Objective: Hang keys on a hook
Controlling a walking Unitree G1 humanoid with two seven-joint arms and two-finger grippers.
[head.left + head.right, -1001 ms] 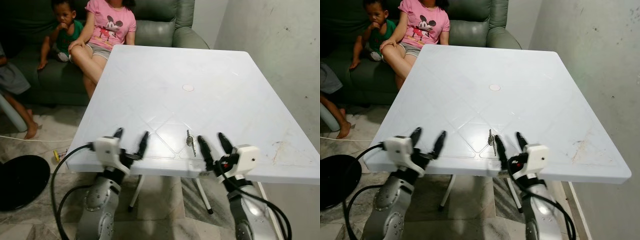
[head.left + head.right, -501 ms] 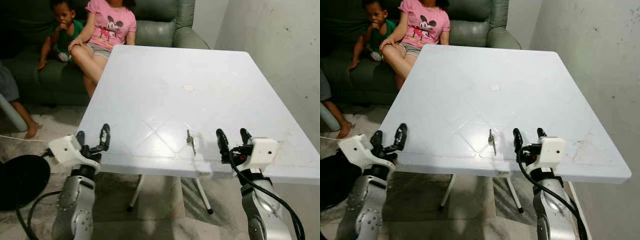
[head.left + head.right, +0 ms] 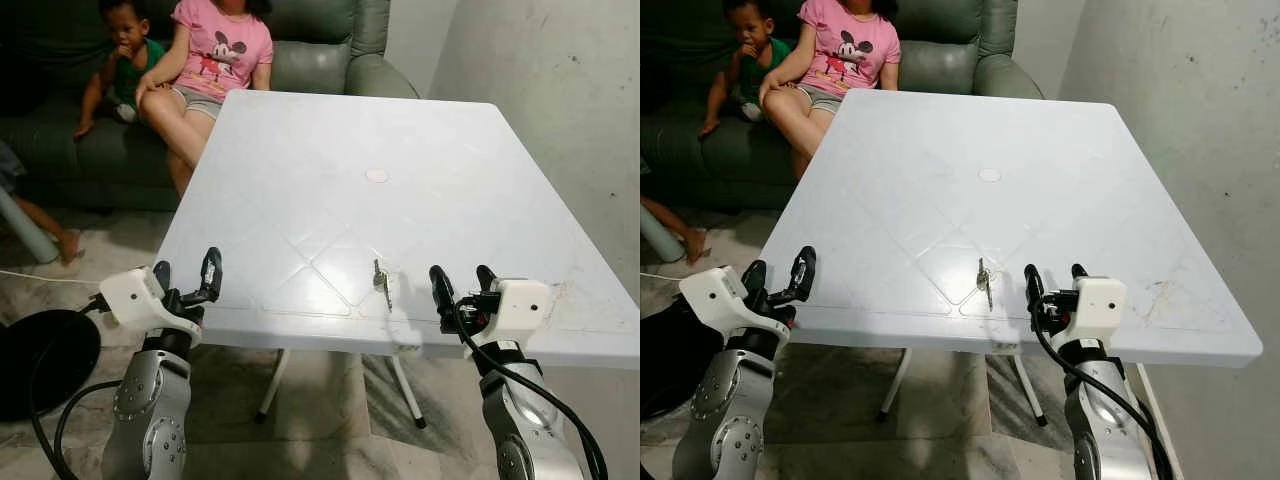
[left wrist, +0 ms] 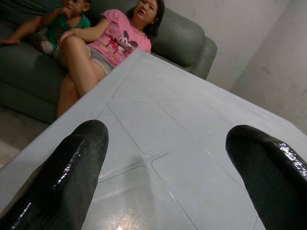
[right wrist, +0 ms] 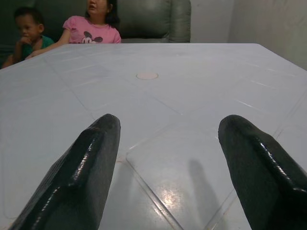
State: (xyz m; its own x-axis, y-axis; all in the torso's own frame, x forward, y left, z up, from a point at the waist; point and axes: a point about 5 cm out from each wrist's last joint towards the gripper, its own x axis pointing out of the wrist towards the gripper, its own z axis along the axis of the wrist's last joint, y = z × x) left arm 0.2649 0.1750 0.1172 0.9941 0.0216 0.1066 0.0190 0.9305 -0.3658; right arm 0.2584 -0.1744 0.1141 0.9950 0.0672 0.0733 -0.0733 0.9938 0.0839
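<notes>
The keys lay on the white table near its front edge, long axis running away from the robot, just beside and to the left of the empty, spread-fingered right gripper, far nearer it than the likewise released left gripper.

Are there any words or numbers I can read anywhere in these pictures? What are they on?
No words or numbers can be read anywhere.
The pink shirt of a person on the sofa has a cartoon mouse picture, but no letters.
The white table, the keys, the left gripper and the right gripper carry no readable label.
</notes>
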